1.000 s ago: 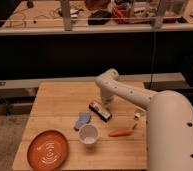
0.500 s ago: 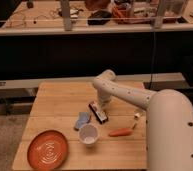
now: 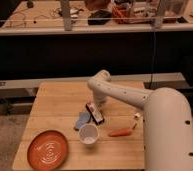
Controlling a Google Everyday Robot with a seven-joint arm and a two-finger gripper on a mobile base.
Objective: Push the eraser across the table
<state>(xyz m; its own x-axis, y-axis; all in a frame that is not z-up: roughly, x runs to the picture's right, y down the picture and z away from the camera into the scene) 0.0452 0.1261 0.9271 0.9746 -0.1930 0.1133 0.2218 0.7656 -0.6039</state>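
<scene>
**A:** What is on the table (image 3: 55, 97), and where is the eraser (image 3: 94, 113)?

**B:** The eraser, a small flat black block with a reddish-white top, lies near the middle of the light wooden planks. A blue-grey cloth (image 3: 82, 120) sits just beside it on its left. A white cup (image 3: 88, 134) stands in front of it, an orange plate (image 3: 47, 149) sits at the near left corner, and a carrot (image 3: 122, 132) lies to the near right.

**B:** The white arm reaches in from the right, and the gripper (image 3: 97, 104) hangs at the eraser's far end, its claw nearly shut.

**A:** What could go wrong?

**B:** I judge the crowding to be the risk. A push toward the camera could drive the eraser into the cup and tip it, or drag the cloth along. An off-centre contact could spin the block instead of sliding it.

**A:** Has anything changed from a moment ago?

**B:** The gripper sits a little closer to the eraser, and the eraser seems shifted slightly toward the cup. The other objects have not moved.
</scene>
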